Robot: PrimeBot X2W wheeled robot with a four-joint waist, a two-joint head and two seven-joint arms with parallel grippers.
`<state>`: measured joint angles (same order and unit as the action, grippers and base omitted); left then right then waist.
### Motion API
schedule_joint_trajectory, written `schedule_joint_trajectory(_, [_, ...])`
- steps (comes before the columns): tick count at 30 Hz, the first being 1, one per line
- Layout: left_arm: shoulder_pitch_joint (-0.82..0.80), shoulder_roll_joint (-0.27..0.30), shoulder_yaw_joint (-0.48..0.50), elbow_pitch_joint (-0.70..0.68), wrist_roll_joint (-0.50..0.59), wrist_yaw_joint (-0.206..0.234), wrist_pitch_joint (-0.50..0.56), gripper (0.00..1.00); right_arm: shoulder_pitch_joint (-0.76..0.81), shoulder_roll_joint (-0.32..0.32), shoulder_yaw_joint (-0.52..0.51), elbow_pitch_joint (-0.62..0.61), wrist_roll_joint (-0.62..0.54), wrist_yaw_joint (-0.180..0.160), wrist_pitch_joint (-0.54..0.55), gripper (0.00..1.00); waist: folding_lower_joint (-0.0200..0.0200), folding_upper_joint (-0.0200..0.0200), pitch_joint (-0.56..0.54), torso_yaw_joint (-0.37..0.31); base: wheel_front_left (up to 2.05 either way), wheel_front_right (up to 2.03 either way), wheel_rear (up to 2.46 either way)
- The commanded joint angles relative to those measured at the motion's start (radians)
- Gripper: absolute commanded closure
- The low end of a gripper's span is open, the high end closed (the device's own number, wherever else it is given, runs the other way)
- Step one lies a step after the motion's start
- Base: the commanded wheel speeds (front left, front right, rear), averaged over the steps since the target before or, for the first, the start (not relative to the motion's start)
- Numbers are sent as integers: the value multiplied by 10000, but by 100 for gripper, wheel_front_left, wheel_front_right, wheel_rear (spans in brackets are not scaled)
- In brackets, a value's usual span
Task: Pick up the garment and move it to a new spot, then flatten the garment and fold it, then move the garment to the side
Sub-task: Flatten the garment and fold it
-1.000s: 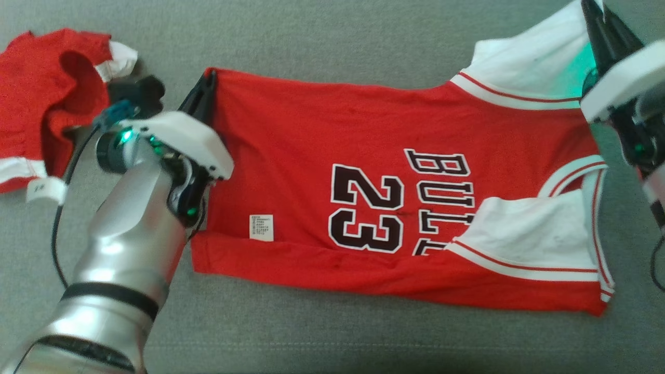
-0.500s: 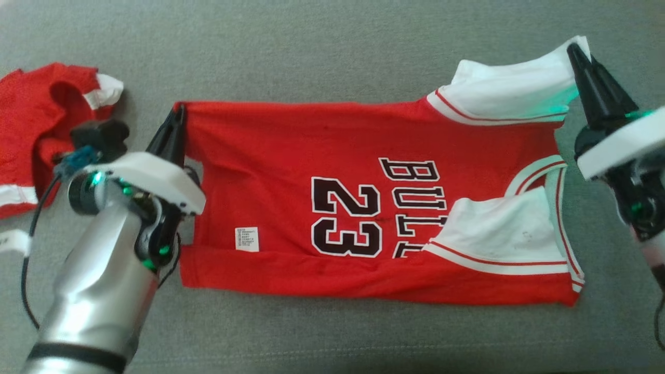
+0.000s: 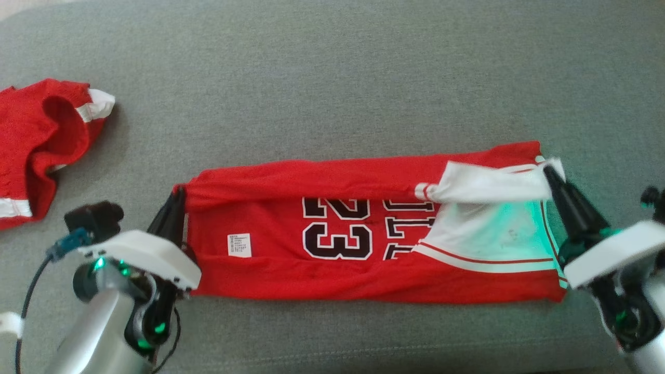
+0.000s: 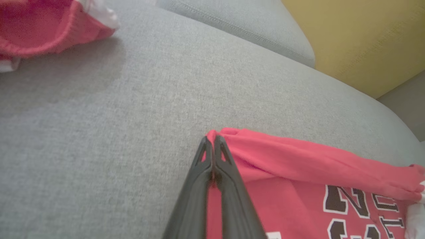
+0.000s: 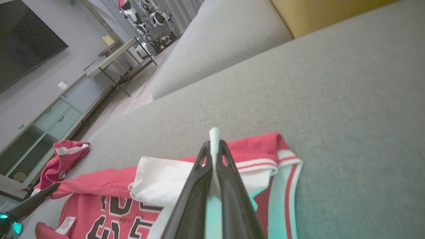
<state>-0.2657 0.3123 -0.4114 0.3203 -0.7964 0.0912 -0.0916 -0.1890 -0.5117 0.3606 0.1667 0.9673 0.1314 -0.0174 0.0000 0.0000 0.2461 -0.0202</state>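
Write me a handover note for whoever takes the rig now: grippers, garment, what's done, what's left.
Left gripper: shut on the jersey's far hem corner.
Right gripper: shut on its far white shoulder.
Jersey lies on the grey sofa cushion, far edge doubled toward the near one, covering the top of the number. A second red garment sits apart at the left.
Done: spread out, first fold begun.
Left: lay the fold down, release, finish folding, move the jersey aside.

Robot arms, silver and white.
Silver forearm (image 3: 98,332), white wrist covers (image 3: 145,254), black tapered fingers (image 3: 169,218), green lights (image 3: 158,328), black cable (image 3: 28,296) with blue plug (image 3: 67,244).
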Motion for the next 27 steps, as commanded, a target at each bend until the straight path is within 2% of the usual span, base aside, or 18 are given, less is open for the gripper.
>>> schedule_joint_trajectory(1, [-123,374,427,-396,-61,89,19,100,167,-96,-95,-353,-23,-7,-2,100,0,0,-4,-15,0,0,0])
schedule_joint_trajectory(2, [4,392,421,-453,-81,126,45,100,324,-9,-159,-361,-54,-7,19,100,0,0,-8,-24,0,0,0])
schedule_joint_trajectory(3, [121,372,411,-498,-142,132,84,92,466,21,-175,-333,-203,-7,80,100,0,0,-9,-31,0,0,0])
schedule_joint_trajectory(4, [230,341,393,-523,-208,132,132,77,618,114,-209,-299,-263,-7,149,100,0,0,-16,-39,0,0,0])
schedule_joint_trajectory(5, [327,353,355,-515,-196,175,172,54,752,219,-269,-274,-302,-7,194,100,0,0,-28,-51,0,0,0])
schedule_joint_trajectory(7, [511,335,331,-473,-223,258,197,5,1014,346,-365,-160,-552,-7,317,70,0,0,-53,-72,0,0,0])
schedule_joint_trajectory(8, [604,330,340,-438,-237,308,185,0,1144,413,-421,-85,-694,-7,391,60,0,0,-75,-83,0,0,0])
schedule_joint_trajectory(9, [682,357,328,-404,-177,385,146,0,1266,469,-467,-30,-885,-7,447,0,0,0,-105,-86,0,0,0])
schedule_joint_trajectory(15, [1016,400,265,-407,272,831,-360,0,1726,873,-859,-16,-1761,-7,449,0,0,0,-291,-127,0,0,0])
schedule_joint_trajectory(19, [1272,280,234,-707,626,1145,-988,0,1887,1324,-1334,-504,-2541,-7,127,0,0,0,-492,-174,0,0,0])
schedule_joint_trajectory(21, [1381,241,251,-947,871,1326,-1257,0,1914,1528,-1639,-780,-3101,-7,-18,0,0,0,-622,-190,0,0,0])
schedule_joint_trajectory(25, [1579,139,261,-1779,1754,1905,-1600,0,1971,2169,-2438,-1638,-4919,-7,-47,0,0,0,-928,-165,0,0,0])
schedule_joint_trajectory(27, [1609,111,243,-2090,2119,2014,-1651,0,2041,2428,-2600,-1958,-5507,-7,54,0,0,0,-1062,-128,0,0,0])
